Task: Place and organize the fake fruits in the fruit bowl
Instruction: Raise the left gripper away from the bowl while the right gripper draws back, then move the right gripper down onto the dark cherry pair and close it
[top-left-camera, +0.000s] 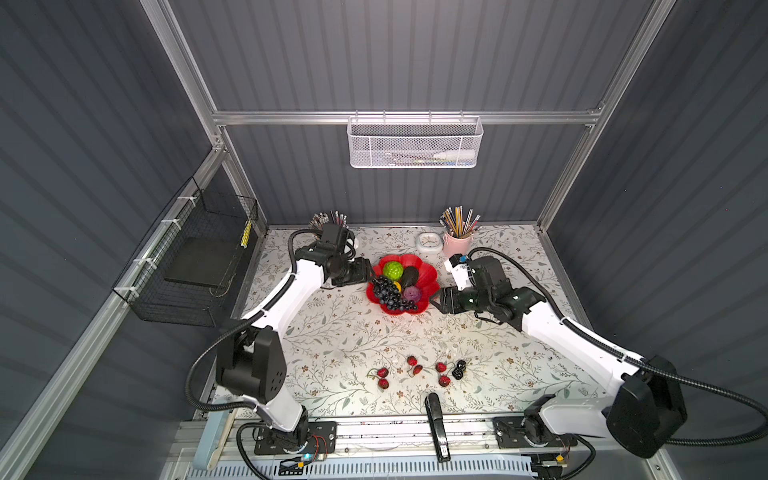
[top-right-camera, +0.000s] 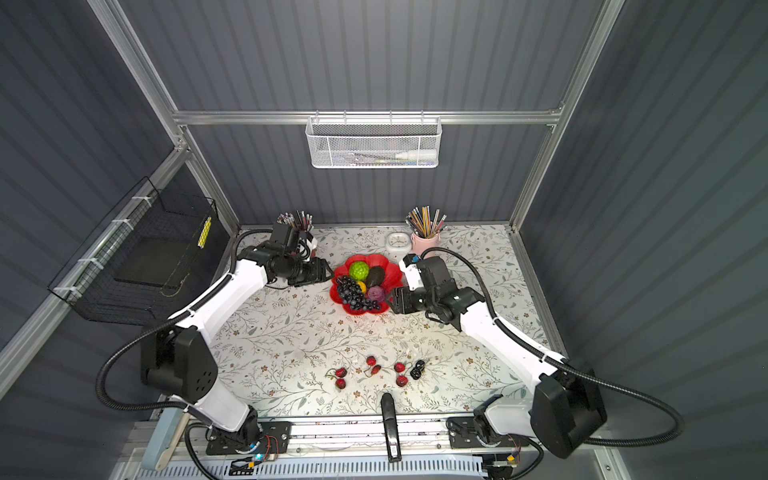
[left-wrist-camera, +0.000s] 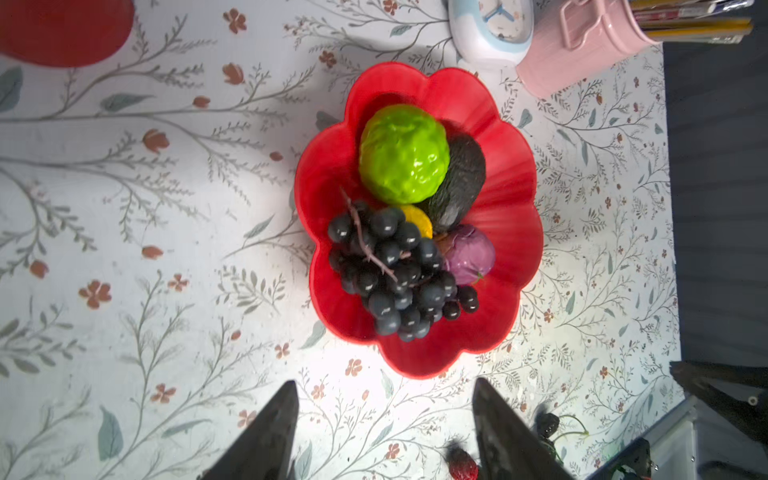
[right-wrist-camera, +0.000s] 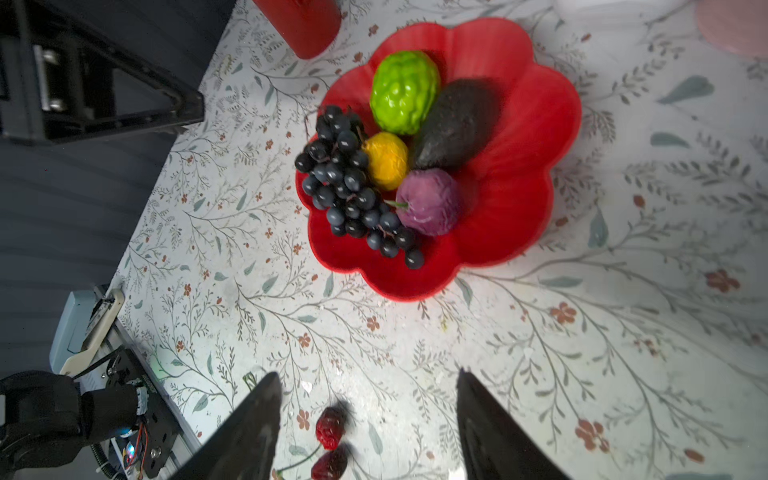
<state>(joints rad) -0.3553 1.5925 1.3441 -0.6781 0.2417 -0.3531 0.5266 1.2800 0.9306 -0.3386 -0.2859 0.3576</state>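
L claw agape, empty; yellow fruit clearest via R wrist

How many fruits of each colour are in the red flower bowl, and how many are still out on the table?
In the fruit bowl:
Green bumpy ball: 1
Dark avocado: 1
Yellow fruit: 1
Purple round fruit: 1
Dark grape bunch: 1

On the table:
Red cherry pairs: 3
Tiny black cluster: 1

Total: 5 in the bowl, 4 outside, 9 altogether.
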